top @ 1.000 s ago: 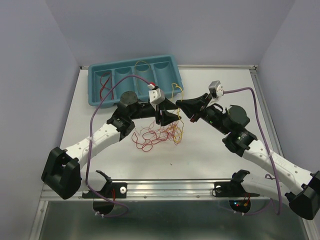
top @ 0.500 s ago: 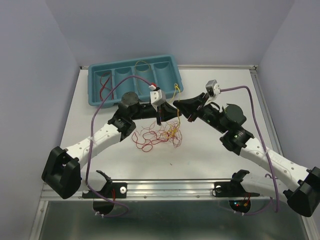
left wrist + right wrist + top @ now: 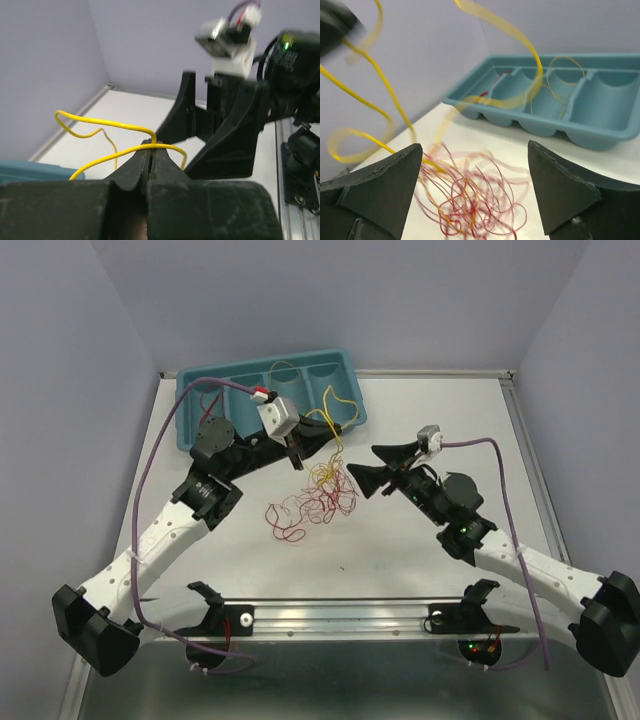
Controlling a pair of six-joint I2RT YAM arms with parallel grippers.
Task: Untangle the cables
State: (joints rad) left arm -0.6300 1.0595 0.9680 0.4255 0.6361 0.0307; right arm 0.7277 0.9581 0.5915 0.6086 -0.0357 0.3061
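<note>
The cables lie as a red, yellow and orange tangle (image 3: pixel 315 498) on the white table between the arms. My left gripper (image 3: pixel 296 454) hangs above the tangle's far edge, shut on a yellow cable (image 3: pixel 334 412) that loops up toward the tray. In the left wrist view the jaws (image 3: pixel 151 148) are pressed together on that yellow cable (image 3: pixel 100 120). My right gripper (image 3: pixel 372 470) stands open just right of the tangle, holding nothing. Its wrist view shows the gripper (image 3: pixel 474 147) wide apart above the tangle (image 3: pixel 475 200), with the blurred yellow cable (image 3: pixel 385 85) rising at left.
A teal tray (image 3: pixel 183 410) with several compartments stands at the back left, also seen in the right wrist view (image 3: pixel 600 127). It holds a red wire (image 3: pixel 210 405) and a yellow wire (image 3: pixel 285 370). The table's metal rail (image 3: pixel 330 612) runs along the near edge.
My left gripper shut on a yellow cable and rose back toward the tray, dragging the tangle with it. My right gripper opened, let go and sank lower.
</note>
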